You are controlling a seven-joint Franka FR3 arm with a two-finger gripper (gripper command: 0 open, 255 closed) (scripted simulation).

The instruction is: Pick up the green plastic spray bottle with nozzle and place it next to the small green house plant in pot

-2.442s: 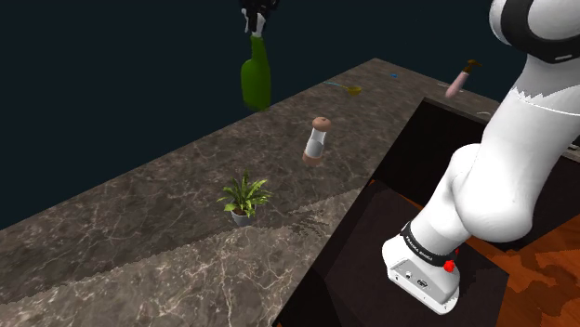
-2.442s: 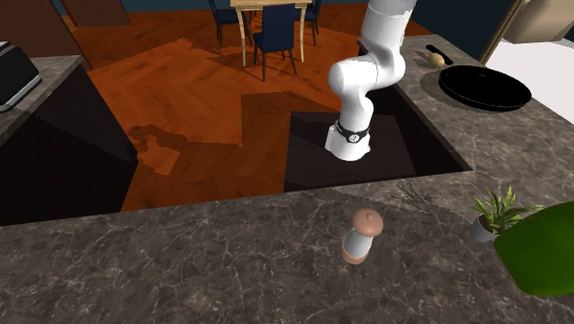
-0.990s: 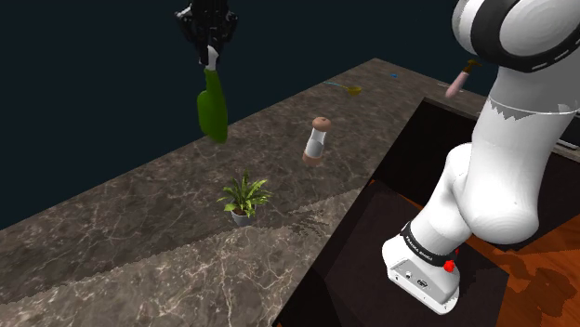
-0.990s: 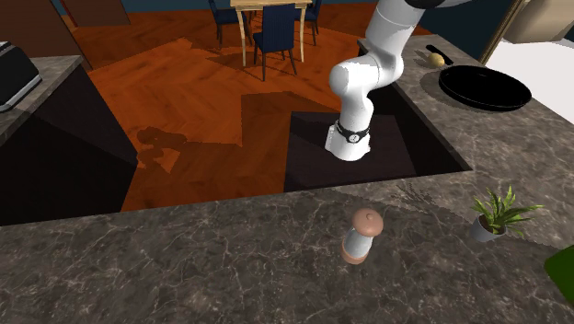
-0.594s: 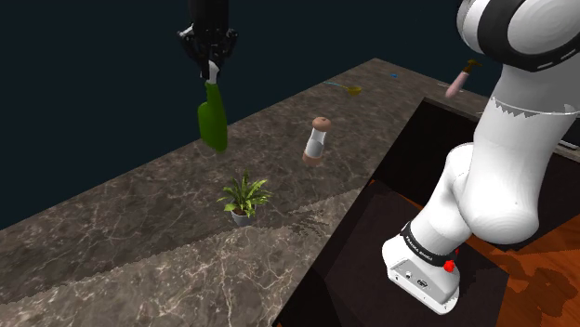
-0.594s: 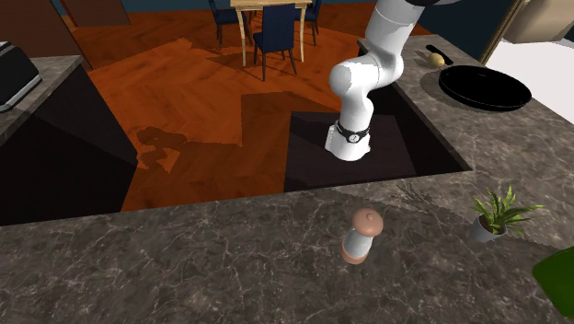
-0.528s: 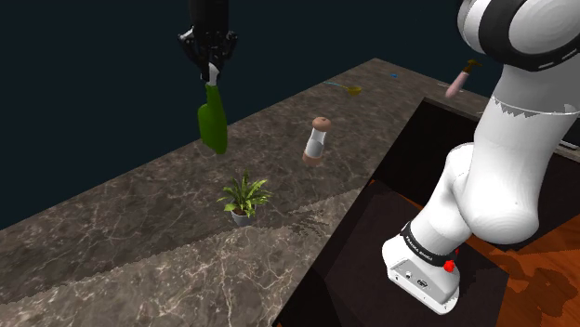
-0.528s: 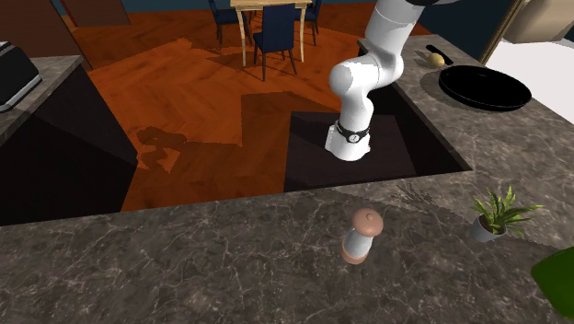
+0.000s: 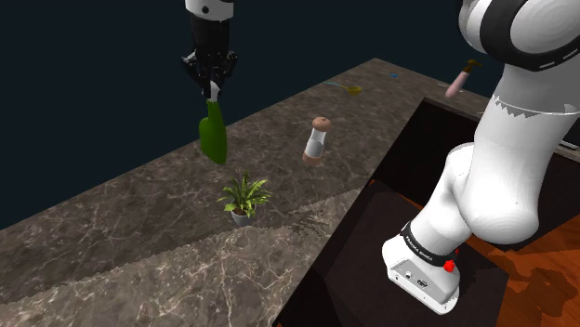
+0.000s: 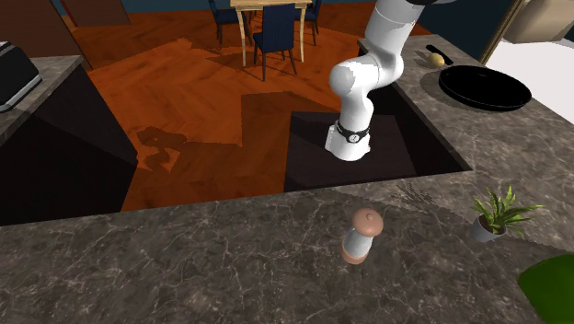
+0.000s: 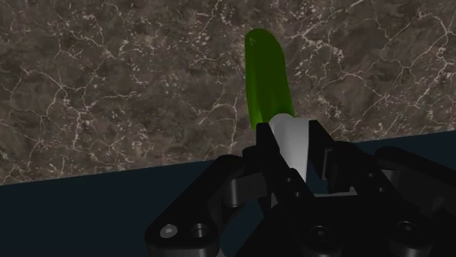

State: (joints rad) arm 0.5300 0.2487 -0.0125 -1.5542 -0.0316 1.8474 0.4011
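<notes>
The green spray bottle (image 9: 214, 137) hangs by its white nozzle end from my gripper (image 9: 211, 88), which is shut on it. It hovers above the marble counter's far edge, a little beyond the small potted plant (image 9: 243, 199). Along the gripper, the bottle (image 11: 267, 80) points down at the counter, its white top (image 11: 291, 141) clasped between the black fingers (image 11: 267, 150). In the second exterior view a green part of the bottle (image 10: 550, 287) shows at the lower right corner, below the plant (image 10: 497, 214).
A pepper mill (image 9: 317, 141) with a brown cap stands on the counter (image 9: 139, 232) toward the shoulder view's right of the plant. A black pan (image 10: 484, 88) lies far along the counter. The arm's stand (image 9: 423, 269) sits in a dark recess.
The gripper has carried the bottle down and slightly toward the plant. Earlier it swept from the shoulder view's upper middle leftward. The plant and mill have stayed put.
</notes>
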